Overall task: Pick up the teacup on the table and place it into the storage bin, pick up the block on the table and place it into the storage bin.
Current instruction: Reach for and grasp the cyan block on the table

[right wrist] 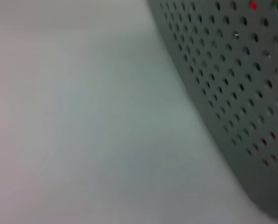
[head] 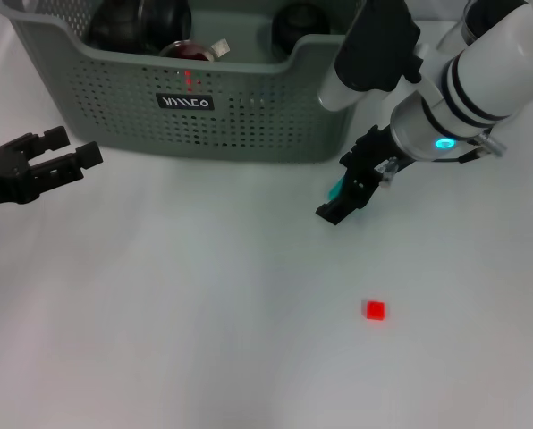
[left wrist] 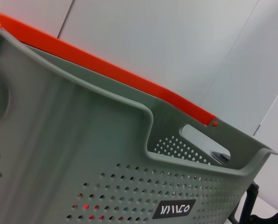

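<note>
The storage bin (head: 249, 107) sits at the far side of the white table (head: 159, 313). Inside it are some dark round things and one with a dark red inside (head: 188, 50), which may be the teacup, but they are too hidden to be sure. No teacup stands on the table, so that part of the job looks done. The block (head: 375, 310) is small and red, and it lies on the table, well apart from the bin and nearer to the robot. It has not been picked up yet, so this is what is left to do. The right end effector (head: 345, 198) hangs low over the table just in front of the bin's right corner, pointing down toward a teal thing and not touching the block. It holds nothing that can be seen, and it is hard to tell for sure how far apart its fingers are. The right wrist view shows only bare table and the bin's wall with its little holes. The left end effector (head: 65, 156) waits off at the left side of the table, near the bin, with its fingers wide apart and nothing between them. Nothing stands between the right end effector and the block. The bin's wall is high, so the block will have to be lifted up over the rim.
</note>
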